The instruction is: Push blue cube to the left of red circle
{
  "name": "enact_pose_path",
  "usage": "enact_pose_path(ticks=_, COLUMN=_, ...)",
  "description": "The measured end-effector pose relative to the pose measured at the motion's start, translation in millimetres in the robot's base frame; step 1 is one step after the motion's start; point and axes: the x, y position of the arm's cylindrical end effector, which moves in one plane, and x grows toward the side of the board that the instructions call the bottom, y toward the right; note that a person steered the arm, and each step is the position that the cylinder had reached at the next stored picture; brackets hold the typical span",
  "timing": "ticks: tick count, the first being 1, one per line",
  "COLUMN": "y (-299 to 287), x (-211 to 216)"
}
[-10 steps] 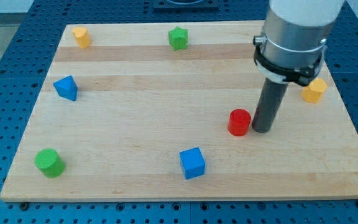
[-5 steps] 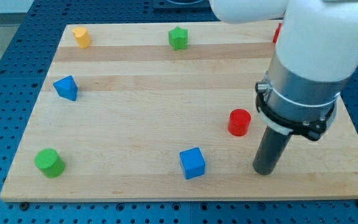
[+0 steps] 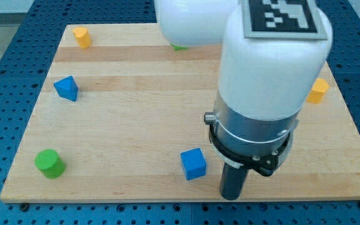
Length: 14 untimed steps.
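The blue cube [image 3: 193, 164] sits near the board's bottom edge, a little right of centre. My tip [image 3: 230, 196] rests on the board just to the cube's right and slightly below it, a small gap apart. The red circle does not show; the arm's white and grey body covers the spot where it stood.
A blue triangular block [image 3: 66, 88] lies at the left. A green cylinder [image 3: 49, 163] sits at the bottom left. A yellow block [image 3: 81, 37] is at the top left, another yellow block [image 3: 318, 91] at the right edge. The wooden board [image 3: 136, 112] ends just below my tip.
My tip has moved from beside the red circle down and to the left, to the blue cube's right. The arm now hides the red circle and most of the green star.
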Motion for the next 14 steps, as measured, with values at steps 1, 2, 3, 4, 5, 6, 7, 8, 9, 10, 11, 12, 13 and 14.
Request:
enact_pose_path(ticks=1, y=-11.1, x=0.3)
enact_pose_path(ticks=2, y=-26.3, x=1.0)
enact_pose_path(ticks=3, y=-39.5, x=1.1)
enact_pose_path(ticks=4, y=-52.9, x=0.4)
enact_pose_path(ticks=5, y=-62.0, x=0.4)
enact_pose_path(ticks=6, y=-67.3, x=0.4)
enact_pose_path(ticks=7, y=-68.8, x=-0.2)
enact_pose_path(ticks=8, y=-68.8, x=-1.5)
enact_pose_path(ticks=9, y=-68.8, x=-12.1)
enact_pose_path(ticks=10, y=-68.8, x=-25.3)
enact_pose_path(ticks=11, y=-68.8, x=-32.6)
enact_pose_path(ticks=12, y=-68.8, x=-34.1)
enact_pose_path(ticks=13, y=-68.8, x=-37.5)
enact_pose_path(ticks=14, y=-68.8, x=-40.5)
